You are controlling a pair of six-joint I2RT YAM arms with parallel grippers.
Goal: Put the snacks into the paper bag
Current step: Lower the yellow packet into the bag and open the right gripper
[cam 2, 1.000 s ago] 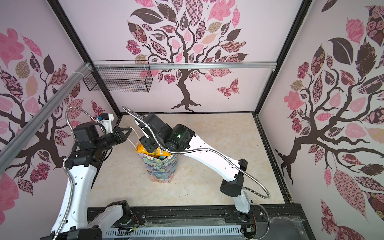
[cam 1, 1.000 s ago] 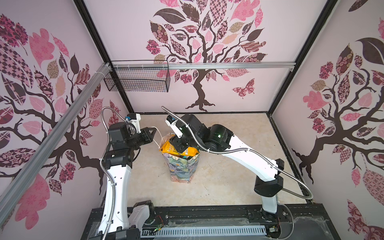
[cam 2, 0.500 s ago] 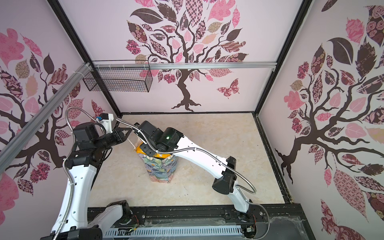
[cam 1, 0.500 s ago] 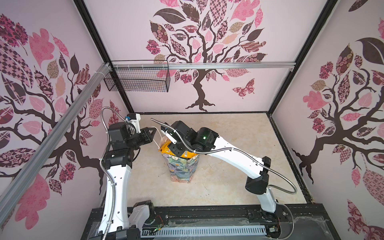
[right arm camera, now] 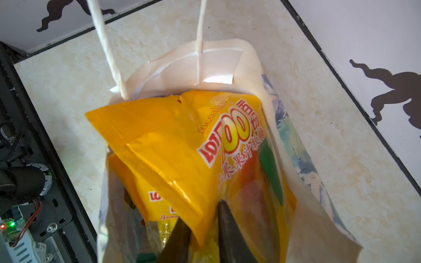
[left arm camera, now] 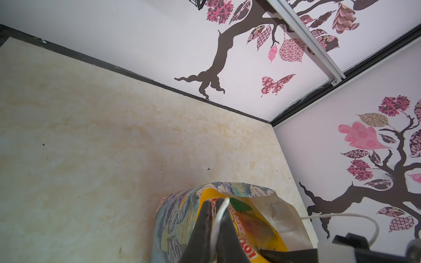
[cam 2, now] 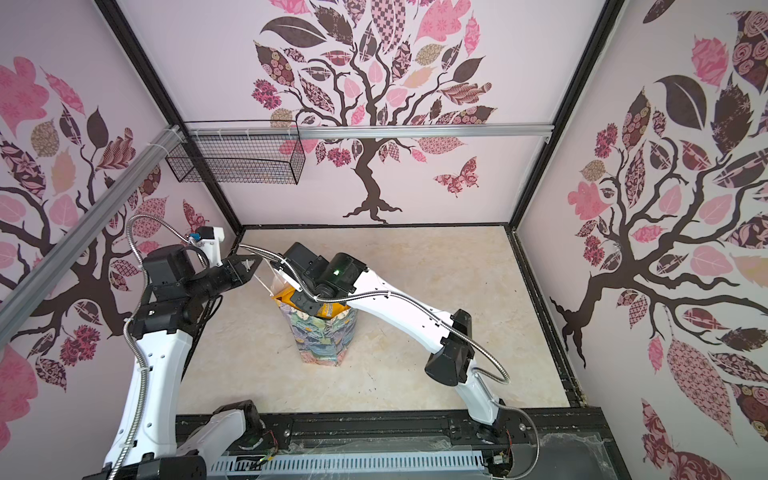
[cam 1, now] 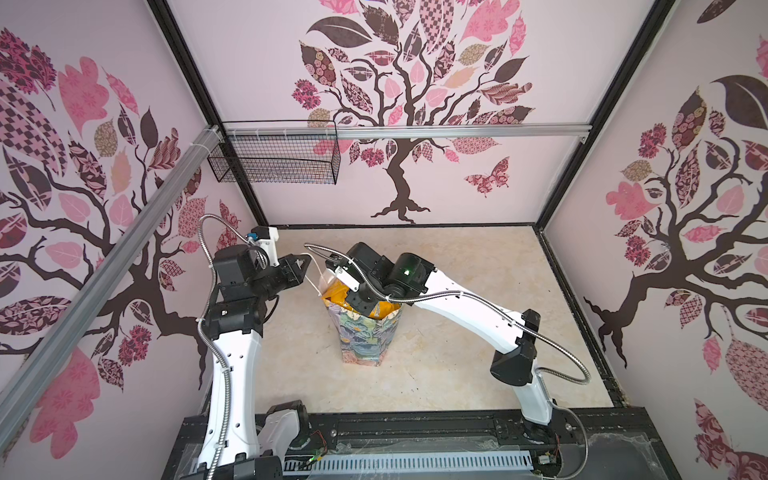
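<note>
Though wire basket (cam 1: pixel 274 162) hangs apart, packet (right arm camera: pixel 170 141) crowds bag (cam 1: pixel 361 340).

R gripper (right arm camera: pixel 201 211): tips hidden in both top views, behind own wrist at mouth of tall painterly-print paper bag (cam 1: pixel 365 336). Wrist view cuts off finger bases. Grip on big yellow glossy packet (right arm camera: pixel 173 141): can't tell. Deeper in bag, orange packets (right arm camera: pixel 157 198) mostly covered by it; count unclear. Pinched stretch of white cord handle (left arm camera: pixel 219 215) hidden inside L gripper (left arm camera: pixel 214 201).
</note>
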